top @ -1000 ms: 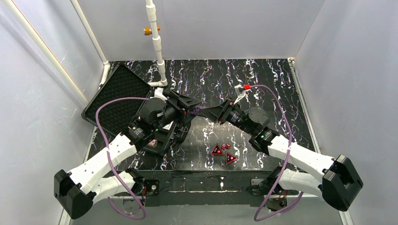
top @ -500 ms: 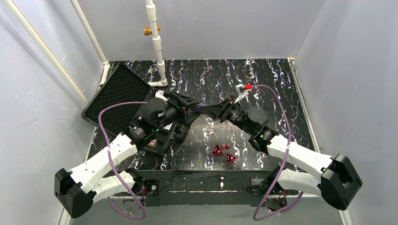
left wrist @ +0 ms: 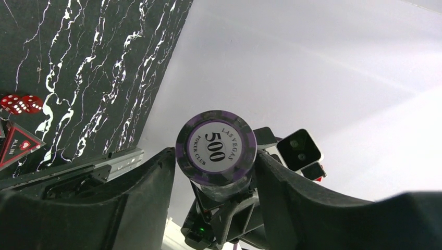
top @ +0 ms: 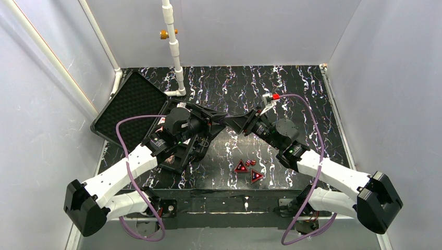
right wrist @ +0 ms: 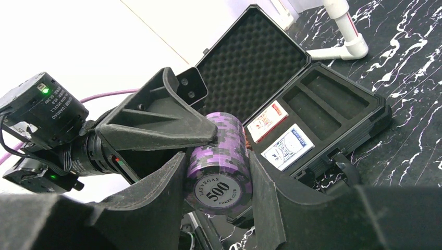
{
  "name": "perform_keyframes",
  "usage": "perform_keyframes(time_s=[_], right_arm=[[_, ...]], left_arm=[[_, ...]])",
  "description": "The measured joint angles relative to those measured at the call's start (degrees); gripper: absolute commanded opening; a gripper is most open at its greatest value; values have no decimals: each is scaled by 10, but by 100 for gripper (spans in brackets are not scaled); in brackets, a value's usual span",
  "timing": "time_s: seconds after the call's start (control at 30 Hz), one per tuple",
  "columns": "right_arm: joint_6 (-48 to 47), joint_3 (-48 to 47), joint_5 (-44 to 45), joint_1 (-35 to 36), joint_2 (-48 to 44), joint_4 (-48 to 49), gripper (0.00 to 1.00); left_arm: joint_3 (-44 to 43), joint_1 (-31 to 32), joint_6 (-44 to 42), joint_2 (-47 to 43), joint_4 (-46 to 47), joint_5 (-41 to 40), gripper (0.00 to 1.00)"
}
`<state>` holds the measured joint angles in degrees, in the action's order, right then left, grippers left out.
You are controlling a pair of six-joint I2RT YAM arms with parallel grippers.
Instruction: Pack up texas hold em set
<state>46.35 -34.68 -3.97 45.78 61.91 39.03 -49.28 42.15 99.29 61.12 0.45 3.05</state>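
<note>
Progress: early. The case (top: 130, 109) lies open at 9 o'clock. The red deck (right wrist: 267, 121) and blue deck (right wrist: 287, 147) are seated in it; the other slots (right wrist: 333, 96) in view are vacant. Triangles (top: 241, 167) and dice (top: 250, 162) lie loose on the table (top: 292, 104) at 6 o'clock. The right gripper (right wrist: 216, 156), raised near centre and pointing toward 9 o'clock, clamps the chip stack (right wrist: 221, 172). The left gripper (left wrist: 213, 155), pointing toward 3 o'clock, brackets the same stack; contact cannot be confirmed.

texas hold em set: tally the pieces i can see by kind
black case: 1
card decks: 2
purple chip stack: 1
red triangles: 2
red dice: 2
total: 8
</note>
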Motion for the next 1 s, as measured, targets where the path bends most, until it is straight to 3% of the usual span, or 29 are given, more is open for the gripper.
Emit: perform_keyframes(time_s=[0.5, 0.7, 0.83, 0.87, 1.0], right_arm=[[-16, 8, 2, 1, -26, -11, 1], [-17, 9, 2, 3, -26, -2, 1], [-18, 15, 2, 5, -26, 10, 1], [-18, 17, 2, 5, -26, 12, 3], [-18, 19, 2, 5, -26, 14, 37]], left_arm=[[-7, 4, 9, 2, 3, 2, 42], [-7, 5, 12, -2, 3, -1, 28], [-7, 5, 12, -3, 2, -1, 6], [-7, 6, 12, -3, 0, -1, 0], [-7, 8, 12, -4, -3, -7, 0]])
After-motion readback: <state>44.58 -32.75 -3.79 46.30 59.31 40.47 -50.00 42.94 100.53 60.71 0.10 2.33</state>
